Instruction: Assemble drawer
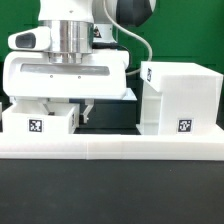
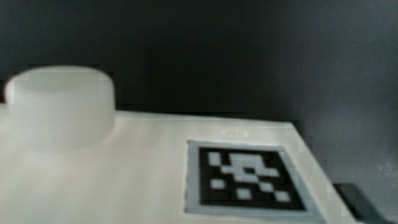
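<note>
1 arm [image 1: 72, 35] w/ 1 gripper [image 1: 68, 108], pointing straight down over the ext. view's left half. 1 black table [image 1: 110, 195] under everything. 1 long low white bar [image 1: 110, 150] runs across the front, edge to edge.

1 casing [image 1: 178, 95]: tall white box, upright, at the ext. view's right, just behind the bar. It has 1 tag [image 1: 185, 126] low on its front face.

1 tray [image 1: 40, 120]: small, white, at the ext. view's left, also just behind the bar & directly under the gripper body. It sits well apart from the casing, w/ a dark gap between. 1 more tag on the tray's front, & at least 3 tags total in ext. view.

Wrist view is close up & blurred. It shows 1 white face of the tray w/ 1 stubby round knob [image 2: 63, 100] standing off it. 1 tag lies beside the knob, not touching it.

Only 1 finger [image 1: 86, 110] is clear in ext. view, hanging just beside the tray's side nearer the casing. The other shows only its tip, inside the tray just above the front wall. They stand well apart, & don't pinch the tray wall but merely sit next to it.
</note>
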Controlling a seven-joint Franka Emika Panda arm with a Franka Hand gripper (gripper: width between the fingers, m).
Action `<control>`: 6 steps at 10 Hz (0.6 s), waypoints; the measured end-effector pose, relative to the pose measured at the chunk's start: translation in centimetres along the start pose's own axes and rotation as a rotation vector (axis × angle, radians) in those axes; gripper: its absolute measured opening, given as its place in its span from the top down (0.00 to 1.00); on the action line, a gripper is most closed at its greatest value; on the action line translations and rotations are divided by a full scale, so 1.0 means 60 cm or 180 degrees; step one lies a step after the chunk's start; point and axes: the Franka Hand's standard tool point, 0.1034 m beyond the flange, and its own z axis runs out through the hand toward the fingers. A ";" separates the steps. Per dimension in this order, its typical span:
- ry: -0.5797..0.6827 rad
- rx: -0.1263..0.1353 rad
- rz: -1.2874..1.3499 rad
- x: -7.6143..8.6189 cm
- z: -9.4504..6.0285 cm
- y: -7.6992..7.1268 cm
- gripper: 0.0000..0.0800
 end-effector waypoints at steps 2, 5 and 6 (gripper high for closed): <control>-0.0001 0.0001 -0.0003 0.000 0.000 -0.001 0.68; -0.0002 0.0001 -0.0006 0.000 0.000 -0.002 0.95; -0.0002 0.0002 -0.0008 0.000 0.000 -0.002 0.95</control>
